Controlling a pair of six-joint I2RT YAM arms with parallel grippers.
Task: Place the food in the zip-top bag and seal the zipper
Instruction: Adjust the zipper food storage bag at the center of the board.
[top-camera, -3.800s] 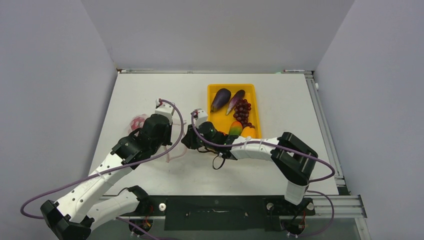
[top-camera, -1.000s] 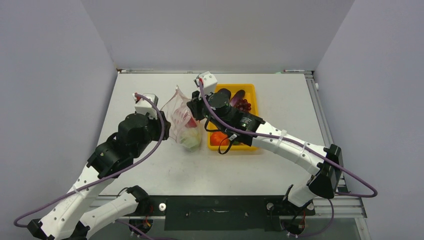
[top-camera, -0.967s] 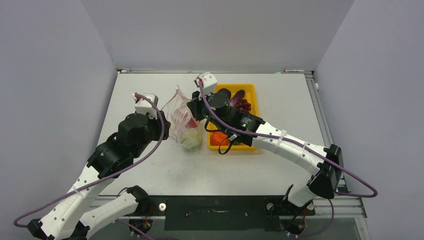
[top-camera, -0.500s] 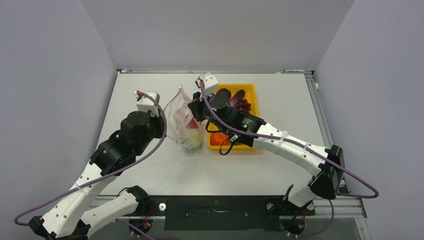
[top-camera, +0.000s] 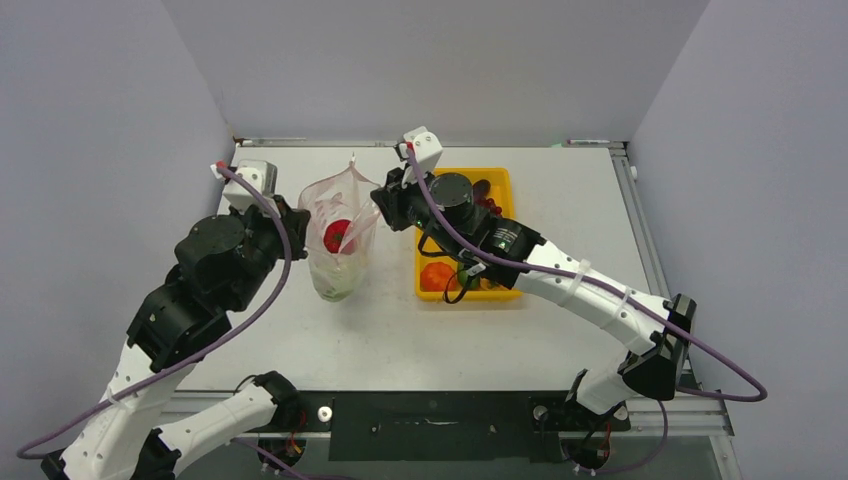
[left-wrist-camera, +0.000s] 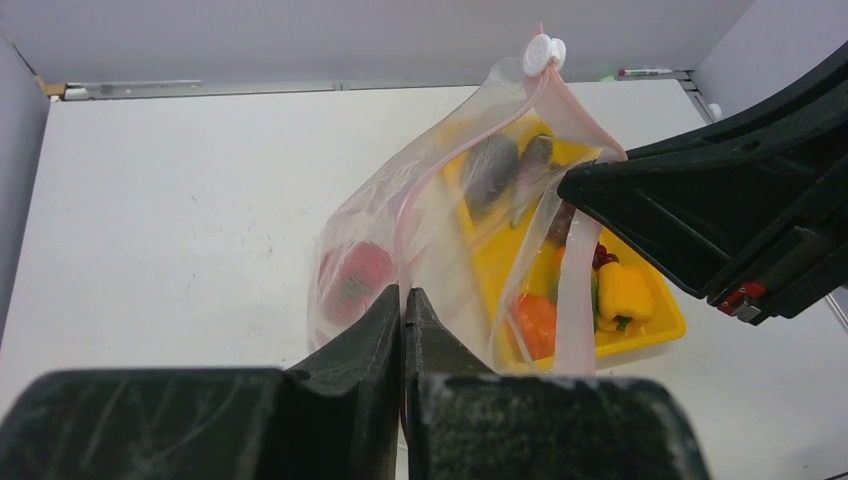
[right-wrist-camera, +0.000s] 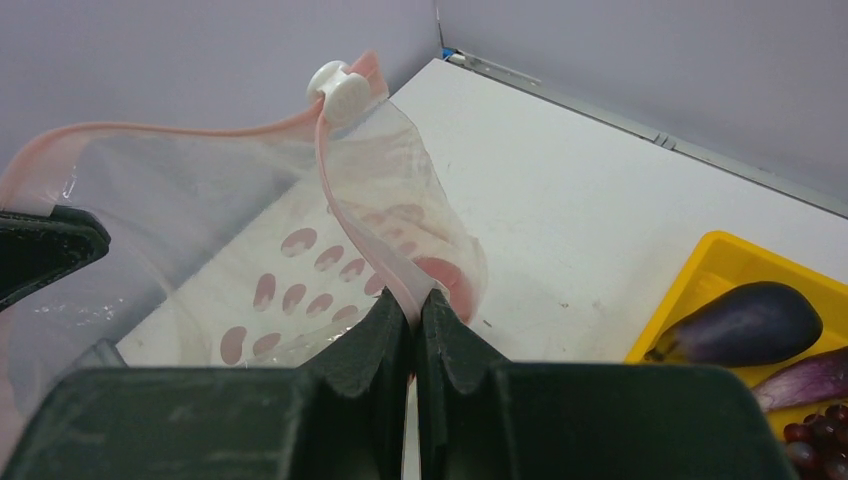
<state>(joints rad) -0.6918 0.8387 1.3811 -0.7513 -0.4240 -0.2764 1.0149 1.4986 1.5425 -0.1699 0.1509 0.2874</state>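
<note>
- Over the left-centre of the worktop (top-camera: 250, 330), toward its far edge: left gripper (left-wrist-camera: 402, 302) has its jaws pressed together, pinching a fold of the zip-top bag (left-wrist-camera: 440, 215) at the mouth lip on its own side.
- Right gripper (right-wrist-camera: 413, 305) is clamped the same way, nipping the pink zipper (right-wrist-camera: 180, 128) on the opposite, tray-side lip.
- The two grippers stand apart, with the bag's mouth spread open between them.
- The bag hangs upright below both grippers, mouth upward. The white slider (right-wrist-camera: 340, 82) sits at the far end of the zipper and is the highest point of the bag.
- Inside the bag: red tomato (top-camera: 338, 236) about halfway down, lying between the two grippers in the top view; green piece (top-camera: 338, 284) at the very bottom.
- Cannot tell whether the bag's bottom touches the worktop.
- Yellow tray (top-camera: 503, 180) lies flat on the worktop just right of the bag, close to the far edge, partly under the right arm.
- In the tray: eggplants (right-wrist-camera: 745, 322) at the far end with grapes (right-wrist-camera: 815, 432) beside them; orange pepper (top-camera: 437, 277) and yellow pepper (left-wrist-camera: 622, 290) toward the near end. All of these lie loose, apart from both grippers.
</note>
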